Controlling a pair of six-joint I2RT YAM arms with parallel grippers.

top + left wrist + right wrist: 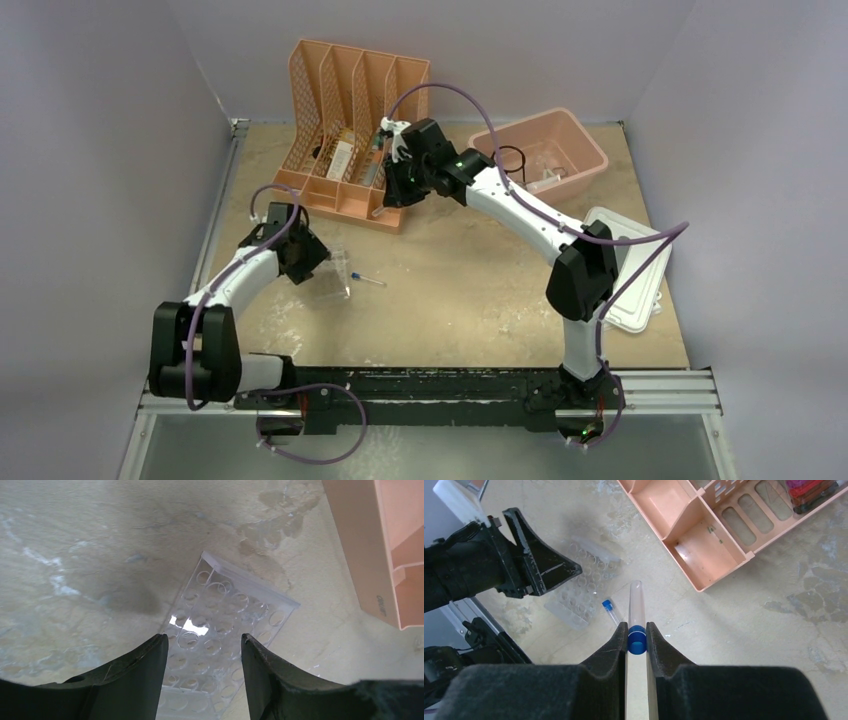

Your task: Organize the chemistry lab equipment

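Note:
A blue-capped clear tube (636, 611) is clamped by its cap between the fingers of my right gripper (637, 639), which hangs just in front of the peach organizer (350, 130). My right gripper (392, 200) sits high above the table. A clear tube rack (225, 610) lies flat on the table under my left gripper (204, 642), whose jaws stand apart with nothing between them. The rack (335, 278) lies under my left gripper (303, 258). A second, smaller blue-capped tube (368, 280) lies loose on the table right of the rack.
The peach organizer's front trays (704, 545) hold little; its rear slots hold several items. A pink tub (590, 150) at the back right contains a black wire ring (512, 158). Its white lid (630, 270) lies at the right edge.

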